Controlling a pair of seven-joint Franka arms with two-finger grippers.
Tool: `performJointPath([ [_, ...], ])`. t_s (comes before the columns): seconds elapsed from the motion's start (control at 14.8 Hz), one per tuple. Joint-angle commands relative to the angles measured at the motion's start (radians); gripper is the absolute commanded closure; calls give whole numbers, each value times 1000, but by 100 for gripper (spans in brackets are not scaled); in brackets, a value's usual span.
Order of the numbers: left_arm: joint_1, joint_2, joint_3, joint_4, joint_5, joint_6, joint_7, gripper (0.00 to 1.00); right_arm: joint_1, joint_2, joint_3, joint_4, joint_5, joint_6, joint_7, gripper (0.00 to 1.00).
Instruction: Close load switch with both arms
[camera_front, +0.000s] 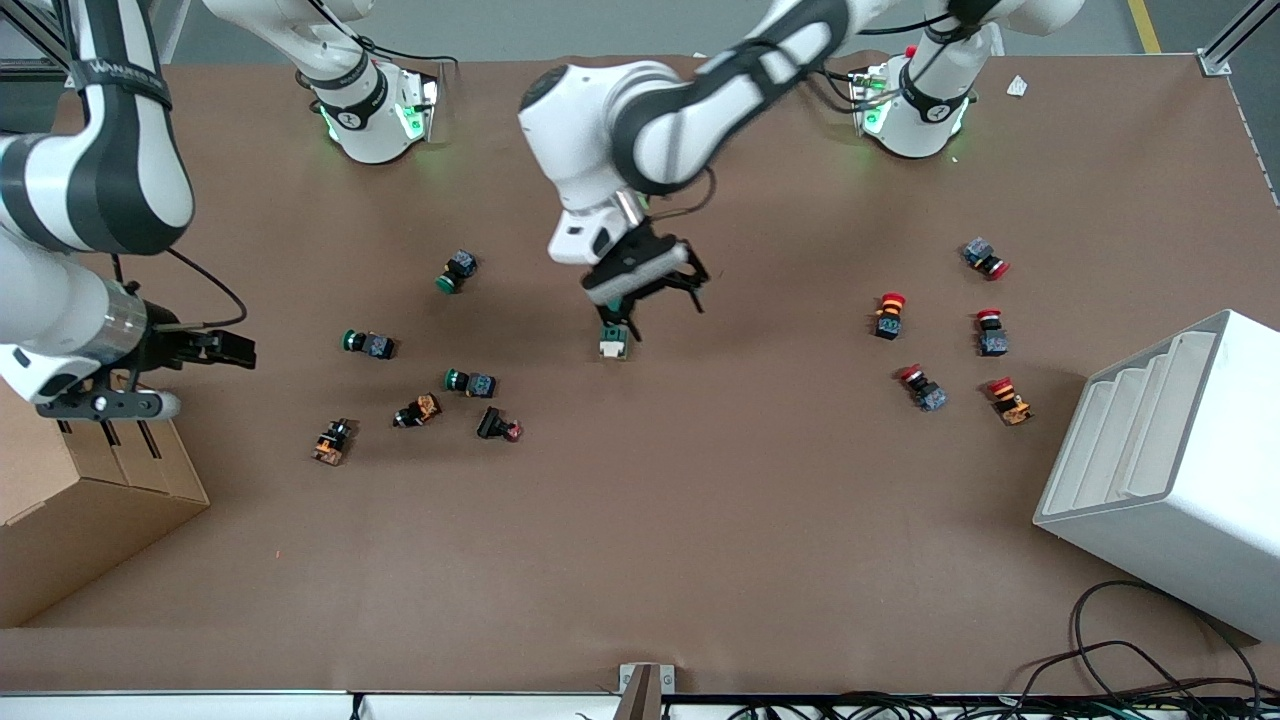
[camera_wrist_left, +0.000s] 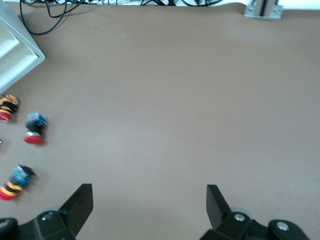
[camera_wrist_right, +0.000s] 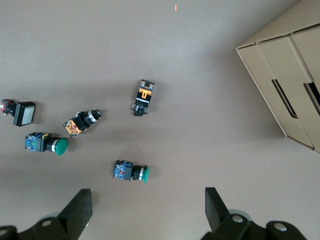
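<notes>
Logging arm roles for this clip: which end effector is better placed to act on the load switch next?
Left. The left end effector sits open directly over the load switch at mid-table. The right end effector waits open above the cardboard box, well away from it.

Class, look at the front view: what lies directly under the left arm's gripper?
Under the left gripper sits the load switch on the brown table. Its cream end shows; the gripper covers its green upper part, but is well above the switch, not touching it.
</notes>
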Motion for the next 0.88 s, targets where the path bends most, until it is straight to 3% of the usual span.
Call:
performJointPath([
  [0.0, 86, -89, -6, -3, -88, -16, 161, 0, -29, -50, 22, -26, -21, -24, -6, 0],
  [0.54, 396, -299, -9, 2, -351, -32, 635, 0, -61, -133, 22, -24, -9, -78, -1, 0],
  [0.74, 438, -351, 6, 0, -401, -81, 764, 0, -61, -165, 22, -23, 23, -71, 2, 0],
  [0.81, 438, -377, 47, -1, -436, -81, 817, 0, -63, -176, 21, -26, 35, -73, 2, 0],
])
